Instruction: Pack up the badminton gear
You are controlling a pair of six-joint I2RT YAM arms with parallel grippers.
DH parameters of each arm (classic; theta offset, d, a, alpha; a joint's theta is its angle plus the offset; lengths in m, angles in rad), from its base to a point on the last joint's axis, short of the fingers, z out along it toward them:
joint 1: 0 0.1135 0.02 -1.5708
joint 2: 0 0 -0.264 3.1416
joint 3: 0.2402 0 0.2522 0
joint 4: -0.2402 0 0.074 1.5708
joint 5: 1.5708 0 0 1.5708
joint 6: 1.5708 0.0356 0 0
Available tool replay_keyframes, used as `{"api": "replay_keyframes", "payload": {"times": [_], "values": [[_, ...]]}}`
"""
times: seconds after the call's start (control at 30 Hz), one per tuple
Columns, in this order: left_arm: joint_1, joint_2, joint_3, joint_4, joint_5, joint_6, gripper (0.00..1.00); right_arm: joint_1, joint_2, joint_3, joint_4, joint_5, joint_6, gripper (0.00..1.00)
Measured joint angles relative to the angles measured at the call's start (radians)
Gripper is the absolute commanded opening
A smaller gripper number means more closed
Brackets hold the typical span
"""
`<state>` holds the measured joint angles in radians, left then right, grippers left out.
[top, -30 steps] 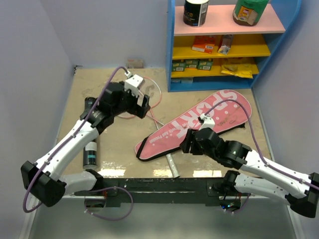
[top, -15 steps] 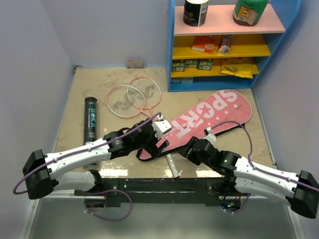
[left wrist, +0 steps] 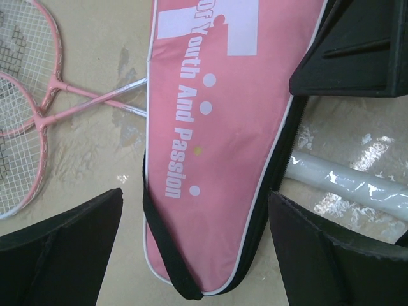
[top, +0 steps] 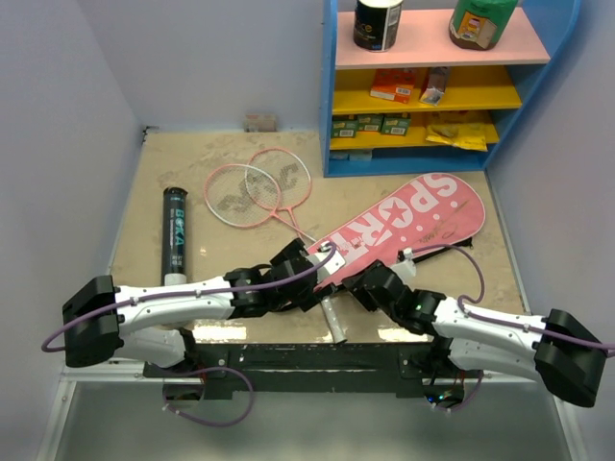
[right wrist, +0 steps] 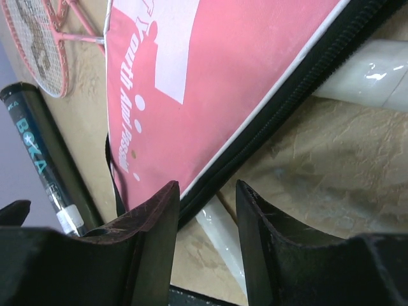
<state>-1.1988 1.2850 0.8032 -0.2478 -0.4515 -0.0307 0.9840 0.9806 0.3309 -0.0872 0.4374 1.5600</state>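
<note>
The pink "SPORT" bag (top: 404, 226) lies flat and slantwise, its narrow end toward me. My left gripper (top: 309, 279) is open wide and straddles that narrow end (left wrist: 204, 127), its fingers apart from it on both sides (left wrist: 194, 194). My right gripper (top: 357, 279) is open, with the bag's black zip edge (right wrist: 268, 121) between its fingers (right wrist: 206, 188). Two pink rackets (top: 255, 187) lie crossed behind the bag. A white handle (top: 332, 317) sticks out from under the bag. The black shuttle tube (top: 175, 235) lies at the left. No shuttlecocks show.
The blue shelf unit (top: 432, 86) with boxes and jars stands at the back right, just behind the bag's wide end. A small box (top: 259, 122) sits against the back wall. Walls close in the table's left and right sides.
My left arm has swung from over the rackets at the back down to the bag's narrow end. My right gripper has come down onto the bag's zip edge.
</note>
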Motion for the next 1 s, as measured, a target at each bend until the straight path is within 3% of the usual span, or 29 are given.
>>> {"api": "replay_keyframes", "payload": {"times": [0.33, 0.47, 0.73, 1.0], "values": [[-0.002, 0.0, -0.013, 0.031, -0.044, 0.009, 1.0, -0.107, 0.054, 0.0, 0.087, -0.009, -0.009, 0.37], [-0.005, 0.0, -0.014, 0.031, -0.049, 0.009, 1.0, -0.157, 0.086, 0.0, 0.126, -0.014, -0.027, 0.17], [-0.026, 0.0, -0.016, 0.044, -0.051, 0.019, 1.0, -0.18, 0.177, 0.025, 0.166, -0.032, -0.065, 0.0], [-0.027, 0.021, -0.016, 0.072, -0.053, 0.053, 1.0, -0.206, 0.178, 0.03, 0.185, -0.039, -0.097, 0.0]]}}
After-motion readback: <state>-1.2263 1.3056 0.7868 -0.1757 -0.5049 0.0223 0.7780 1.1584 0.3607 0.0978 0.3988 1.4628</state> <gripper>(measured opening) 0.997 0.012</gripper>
